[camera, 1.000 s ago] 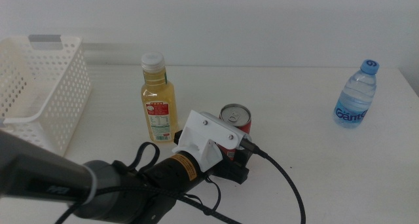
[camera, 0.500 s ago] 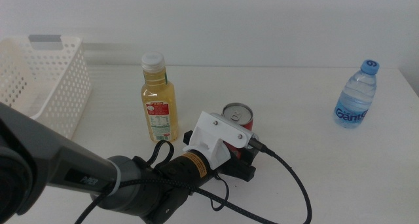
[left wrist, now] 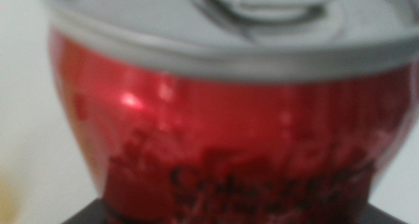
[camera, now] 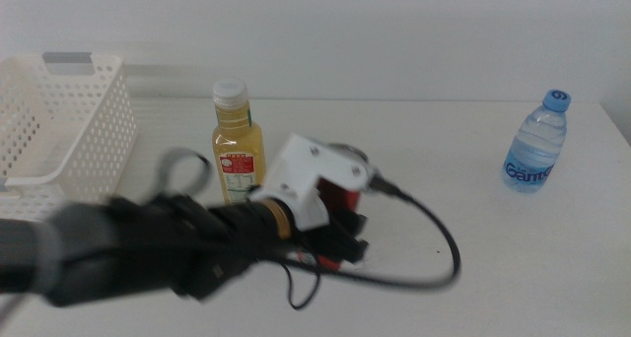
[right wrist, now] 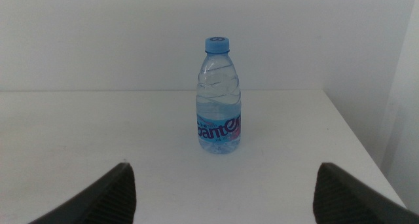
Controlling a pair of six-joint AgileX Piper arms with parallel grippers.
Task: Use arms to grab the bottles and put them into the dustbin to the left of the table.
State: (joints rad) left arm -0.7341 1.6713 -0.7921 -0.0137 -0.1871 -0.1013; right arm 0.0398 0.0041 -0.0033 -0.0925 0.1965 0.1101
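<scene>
We see the red can (camera: 340,192) near table (camera: 493,268) centre, just right of the yellow juice bottle (camera: 237,155). It's mostly hidden in the middle view behind the white wrist housing; only a red strip of its side and a sliver of its silver top show. The left wrist view fills with the can (left wrist: 222,139): glossy red body, dark blurred lettering, silver lid with pull tab, all soft-focus from being so close.

Left gripper (camera: 338,240) sits around the can, dark jaws on either side of its lower body. They're pressed onto it. The left arm is motion-blurred, cable looping off to the right.

Juice bottle: upright, white cap, pale yellow liquid, label with red band. Water bottle (camera: 536,144) stands well apart at the far right, clear with blue cap and blue lettering; in the right wrist view the same bottle (right wrist: 219,96) is upright and centred ahead of the right gripper (right wrist: 222,191), jaws spread wide, nothing between them.

White perforated dustbin (camera: 69,130) at far left, grey strip on its rim.
</scene>
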